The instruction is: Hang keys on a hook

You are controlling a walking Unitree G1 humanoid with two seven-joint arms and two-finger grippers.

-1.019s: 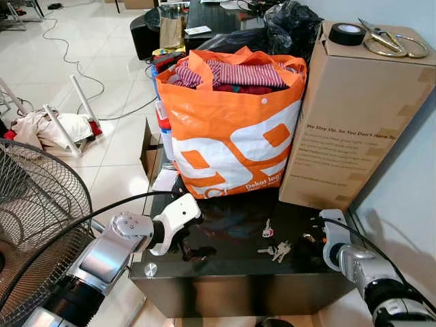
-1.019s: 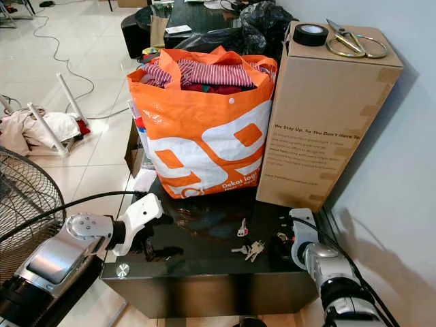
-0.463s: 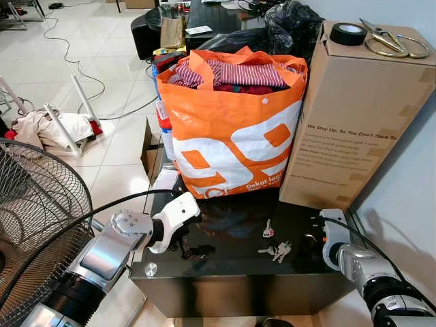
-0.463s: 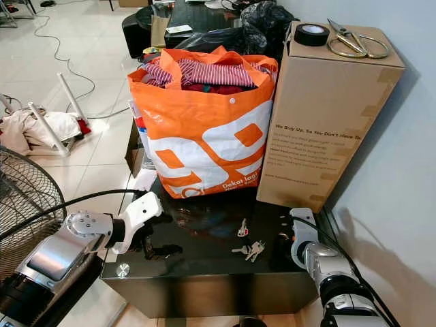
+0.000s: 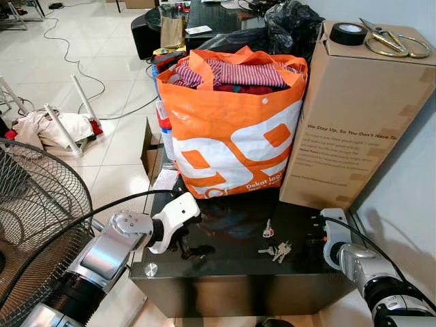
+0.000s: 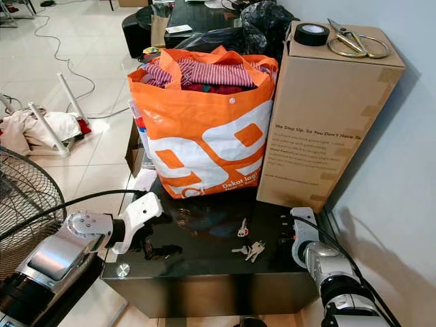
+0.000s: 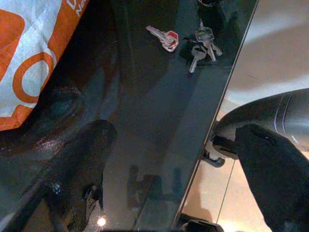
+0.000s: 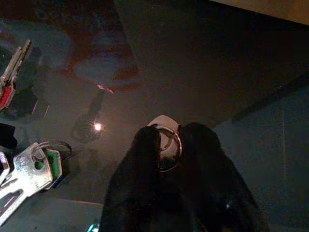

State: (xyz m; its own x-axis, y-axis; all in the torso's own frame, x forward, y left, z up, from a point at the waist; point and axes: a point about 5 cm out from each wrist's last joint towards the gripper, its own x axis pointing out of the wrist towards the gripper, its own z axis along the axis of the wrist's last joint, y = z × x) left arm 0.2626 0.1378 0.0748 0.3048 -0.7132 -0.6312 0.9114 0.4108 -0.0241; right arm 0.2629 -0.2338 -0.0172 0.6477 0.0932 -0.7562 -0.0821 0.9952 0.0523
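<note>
orange bag [image 5: 231, 146] – striped clothes [image 5: 242, 73] inside

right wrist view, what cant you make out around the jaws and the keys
- Ring between the right gripper jaws: its lower part is hidden behind the black fingers; what hangs from it cannot be told.
- Key bunch: cut off by the picture's edge.
- Red-headed key: cut off at the edge, dim.
- Hook: cannot be made out on the dark table.
- Right gripper: both fingers blurred, close to the lens.

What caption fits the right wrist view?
Right gripper with its fingers closed on a key ring above the dark glossy table, a key bunch lying beside.
</note>
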